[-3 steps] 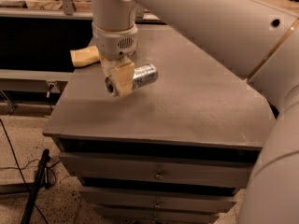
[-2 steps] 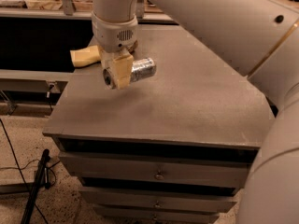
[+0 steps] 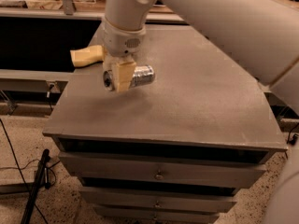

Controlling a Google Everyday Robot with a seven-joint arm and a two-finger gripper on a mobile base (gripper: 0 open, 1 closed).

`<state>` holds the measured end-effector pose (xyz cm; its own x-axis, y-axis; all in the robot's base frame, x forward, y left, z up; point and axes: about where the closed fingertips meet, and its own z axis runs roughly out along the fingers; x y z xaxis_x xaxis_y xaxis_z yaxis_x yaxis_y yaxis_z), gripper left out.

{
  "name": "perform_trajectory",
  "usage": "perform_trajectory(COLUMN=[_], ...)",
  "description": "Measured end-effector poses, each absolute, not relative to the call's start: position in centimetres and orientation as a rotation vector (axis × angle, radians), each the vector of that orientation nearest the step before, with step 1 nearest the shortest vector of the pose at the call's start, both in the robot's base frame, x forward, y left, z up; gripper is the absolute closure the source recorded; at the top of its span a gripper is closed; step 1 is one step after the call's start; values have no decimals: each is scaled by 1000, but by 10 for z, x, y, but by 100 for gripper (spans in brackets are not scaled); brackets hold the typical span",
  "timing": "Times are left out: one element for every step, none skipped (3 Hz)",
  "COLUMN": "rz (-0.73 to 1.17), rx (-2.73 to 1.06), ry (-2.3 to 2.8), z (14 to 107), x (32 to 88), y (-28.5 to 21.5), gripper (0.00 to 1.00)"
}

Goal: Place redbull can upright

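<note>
The redbull can [image 3: 140, 76] is a slim silver can held on its side, its long axis running left to right, a little above the grey tabletop [image 3: 187, 101]. My gripper [image 3: 120, 76] hangs from the white arm over the left part of the table and is shut on the can's middle. One cream finger pad [image 3: 123, 74] covers the can's front. One round end of the can [image 3: 108, 80] shows at the left of the pad, and the silver body sticks out to the right.
A cream-yellow object [image 3: 86, 55] lies at the table's far left edge, behind the gripper. The table is a drawer cabinet with knobs [image 3: 159, 175] at the front. The white arm [image 3: 224, 27] spans the upper right. Black cables and a pole [image 3: 35, 190] lie on the floor at the left.
The gripper with the can has shifted slightly left and toward the back. The can stays held on its side.
</note>
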<state>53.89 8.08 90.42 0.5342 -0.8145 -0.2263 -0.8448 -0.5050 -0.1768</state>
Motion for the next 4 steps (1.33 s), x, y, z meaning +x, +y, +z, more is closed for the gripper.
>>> perform_trajectory(rz=[279,304,337,414], rx=[-2313,-2216,-2149,-2044], ry=[1444,1496,1507,1491], z=[915,933,947,955], x=[538,544,550,552], y=[50,27,13,4], gripper=[100,100,100,100])
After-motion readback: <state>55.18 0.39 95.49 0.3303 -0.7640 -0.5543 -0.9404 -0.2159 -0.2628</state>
